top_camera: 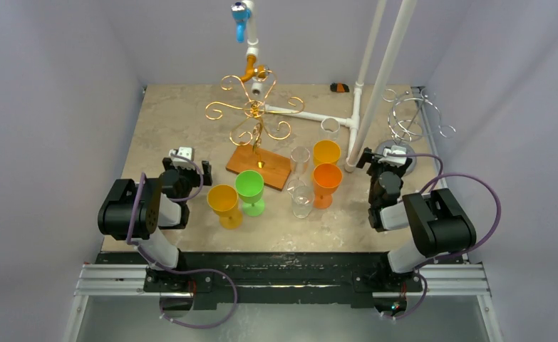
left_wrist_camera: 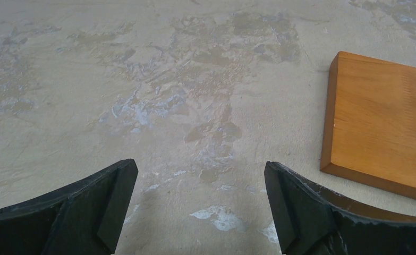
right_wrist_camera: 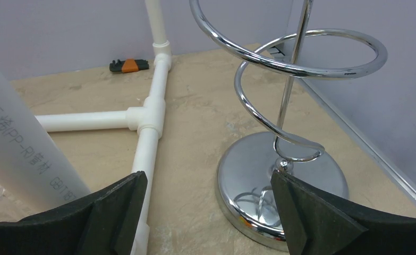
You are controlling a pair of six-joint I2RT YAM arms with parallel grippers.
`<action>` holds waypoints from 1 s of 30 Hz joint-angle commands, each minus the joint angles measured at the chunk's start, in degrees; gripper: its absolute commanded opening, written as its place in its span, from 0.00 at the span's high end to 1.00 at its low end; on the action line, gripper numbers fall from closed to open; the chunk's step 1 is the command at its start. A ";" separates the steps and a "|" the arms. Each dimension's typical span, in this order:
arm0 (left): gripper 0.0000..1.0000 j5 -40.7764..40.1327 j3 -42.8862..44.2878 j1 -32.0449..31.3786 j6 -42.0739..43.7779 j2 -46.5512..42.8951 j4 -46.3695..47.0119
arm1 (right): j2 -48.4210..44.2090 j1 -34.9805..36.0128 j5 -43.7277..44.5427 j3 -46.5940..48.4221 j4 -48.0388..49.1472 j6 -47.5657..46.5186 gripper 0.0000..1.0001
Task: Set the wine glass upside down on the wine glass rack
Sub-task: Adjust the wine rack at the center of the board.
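**Left fingers** (left_wrist_camera: 78, 212): spread wide, holding nothing, low over bare surface (left_wrist_camera: 195, 79), just left of the wooden base (left_wrist_camera: 381, 122).

**Gold rack** (top_camera: 256, 110): curled wire arms on that base, no glass hung on it.

**Wine glasses:** all upright on the surface between the two arms.
- Yellow glass (top_camera: 224, 203) and green glass (top_camera: 250, 189) stood close together.
- Clear glass (top_camera: 301, 201) stood right of them.
- Orange glass (top_camera: 326, 182) stood beside the clear one, with more behind.
- Which one was meant could not be told.

**Handling:** judged light, stiff and smooth. The coloured ones were likely plastic and the clear ones possibly fragile. All looked top-heavy, so the stem under the bowl was probably the best hold. It is narrow and leaves the foot free to slide into a rack arm once inverted.

**Right fingers** (right_wrist_camera: 99, 218): wide, empty, facing the chrome rack (right_wrist_camera: 285, 69), also bare.
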 commanded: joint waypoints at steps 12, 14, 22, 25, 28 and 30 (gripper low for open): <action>0.00 3.68 1.35 -0.17 1.24 -2.18 3.57 | -10.55 0.35 4.21 2.61 -9.59 -0.55 0.01; 0.00 3.56 4.91 0.02 1.01 -5.72 -4.38 | -16.87 0.43 4.18 3.01 -13.92 0.38 0.01; 0.00 6.46 18.03 0.36 0.84 -15.25 -35.95 | -35.62 0.91 -2.25 12.00 -48.04 6.64 0.01; 0.00 7.68 22.78 0.75 0.11 -16.85 -45.08 | -36.77 1.65 -5.39 17.09 -57.33 9.42 0.01; 0.00 8.10 28.23 0.89 -0.72 -17.53 -54.56 | -39.05 1.66 -10.96 19.99 -62.51 15.68 0.01; 0.00 8.49 32.13 1.09 -1.23 -17.88 -60.46 | -41.03 1.61 -22.62 20.67 -62.40 19.05 0.01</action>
